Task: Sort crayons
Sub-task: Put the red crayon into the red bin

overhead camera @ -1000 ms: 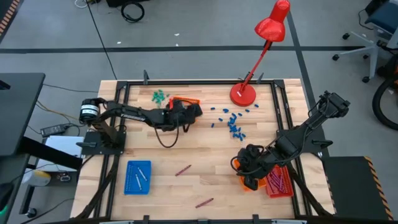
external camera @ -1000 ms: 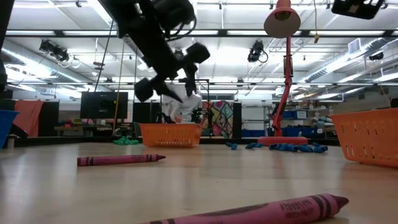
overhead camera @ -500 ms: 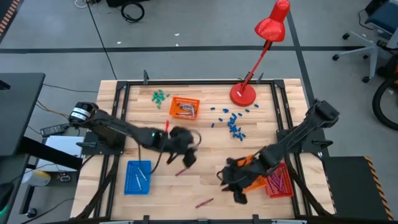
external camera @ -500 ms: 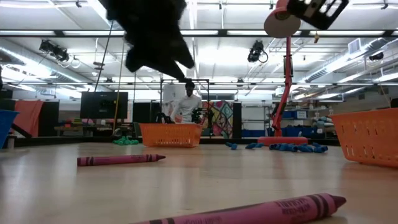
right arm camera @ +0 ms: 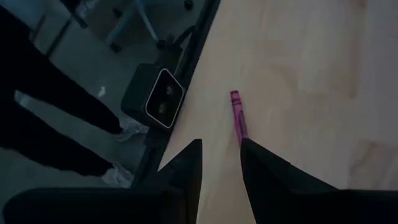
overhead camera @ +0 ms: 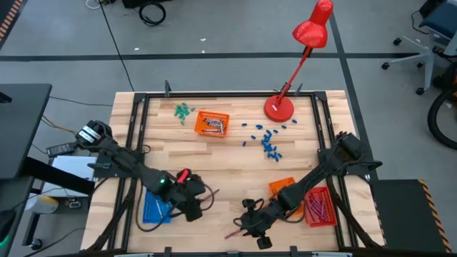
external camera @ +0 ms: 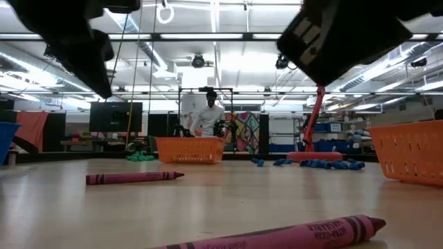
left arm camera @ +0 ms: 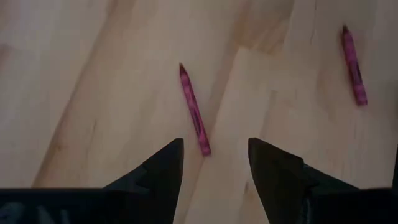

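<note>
Crayons point(left arm camera: 194, 109) point(right arm camera: 239, 117) lie partly hidden beyond each released pincer point(left arm camera: 212, 160) point(right arm camera: 220, 160), both empty.

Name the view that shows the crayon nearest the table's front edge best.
Low view: the crayon lies large in the foreground, wrapper print visible. Right wrist view: partly hidden, smaller, beyond the right gripper. High view: a thin streak. Left wrist view: two crayons, cannot tell which.
</note>
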